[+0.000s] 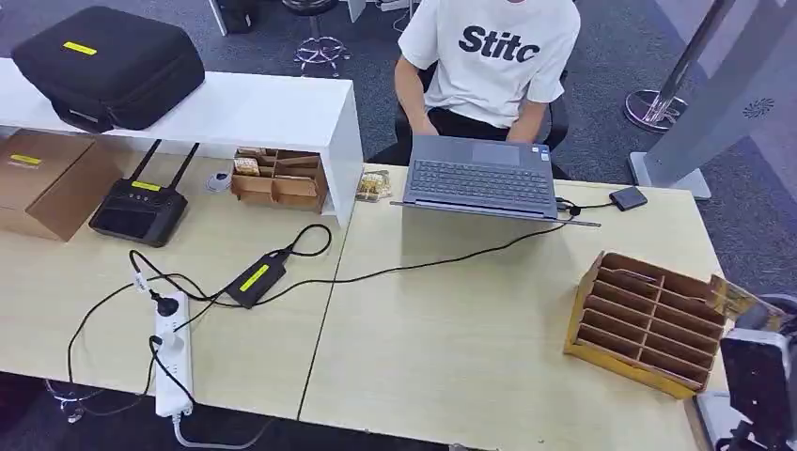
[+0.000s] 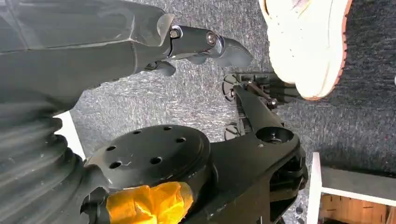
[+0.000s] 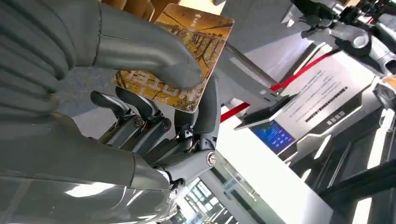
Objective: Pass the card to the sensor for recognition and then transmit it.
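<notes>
On the far left of the table (image 1: 451, 366), at about ten o'clock, a black case (image 1: 108, 66) sits on a white shelf (image 1: 254, 113), with a brown box (image 1: 42, 178) and a black controller (image 1: 141, 209) below it. Near the front edge at eight o'clock lies a white power strip (image 1: 172, 352), and its black cord (image 1: 395, 268) snakes right across the middle to the laptop (image 1: 479, 177) at twelve o'clock, where a person (image 1: 493, 56) sits. The front middle of the table is bare wood — good open room. At four o'clock a wooden card rack (image 1: 648, 319) stands close to the right edge. The right hand (image 3: 154, 107) pinches a golden card (image 3: 187, 51) between thumb and fingers, held up in the air; past it stands a white machine with a blue screen (image 3: 273, 136). The left hand (image 2: 187, 46) hangs over grey carpet — fingers wide open, holding nothing, near a white shoe (image 2: 308, 42).
</notes>
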You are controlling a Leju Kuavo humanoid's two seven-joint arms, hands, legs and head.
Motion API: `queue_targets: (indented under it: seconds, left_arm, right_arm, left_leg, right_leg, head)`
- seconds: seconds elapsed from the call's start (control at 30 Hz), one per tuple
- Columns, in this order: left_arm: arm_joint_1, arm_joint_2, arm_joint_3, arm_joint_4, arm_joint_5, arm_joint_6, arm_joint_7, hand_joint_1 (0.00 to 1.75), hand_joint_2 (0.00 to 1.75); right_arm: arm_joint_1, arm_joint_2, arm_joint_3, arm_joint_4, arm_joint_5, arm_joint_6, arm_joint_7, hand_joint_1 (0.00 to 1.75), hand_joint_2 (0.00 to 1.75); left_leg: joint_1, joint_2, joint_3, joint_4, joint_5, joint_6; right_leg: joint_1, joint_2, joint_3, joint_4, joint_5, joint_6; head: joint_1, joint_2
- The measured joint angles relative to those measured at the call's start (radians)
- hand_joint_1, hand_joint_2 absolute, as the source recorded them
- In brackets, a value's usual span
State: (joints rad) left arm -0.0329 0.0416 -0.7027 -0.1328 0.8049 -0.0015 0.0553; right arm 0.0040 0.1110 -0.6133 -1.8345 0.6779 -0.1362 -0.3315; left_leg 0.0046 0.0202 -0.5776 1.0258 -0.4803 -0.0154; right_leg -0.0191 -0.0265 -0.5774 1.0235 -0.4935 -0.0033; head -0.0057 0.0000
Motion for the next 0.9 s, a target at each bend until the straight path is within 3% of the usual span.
queue_targets:
  seconds: [0.33,0.6,0.9]
  left_arm:
    - [0.001,0.000,-0.003,0.002,0.023,0.002,-0.008,0.00,1.75]
    - [0.000,0.000,-0.025,0.002,0.056,0.008,-0.008,0.00,1.75]
    - [-0.002,0.001,-0.046,0.002,0.076,0.013,-0.005,0.00,1.75]
  right_arm:
    - [0.005,0.001,-0.126,-0.023,-0.032,0.029,-0.003,1.75,1.75]
    - [0.015,-0.009,-0.191,0.011,0.067,0.111,0.104,1.75,1.75]
    - [0.013,-0.061,-0.254,0.120,0.111,0.117,0.166,1.75,1.75]
  left_leg:
    - [0.000,0.000,0.000,0.000,0.000,0.000]
    - [0.000,0.000,0.000,0.000,0.000,0.000]
    - [0.000,0.000,0.000,0.000,0.000,0.000]
  right_leg:
    - [0.000,0.000,0.000,0.000,0.000,0.000]
    - [0.000,0.000,0.000,0.000,0.000,0.000]
    - [0.000,0.000,0.000,0.000,0.000,0.000]
  head:
    - [0.000,0.000]
    - [0.000,0.000]
    - [0.000,0.000]
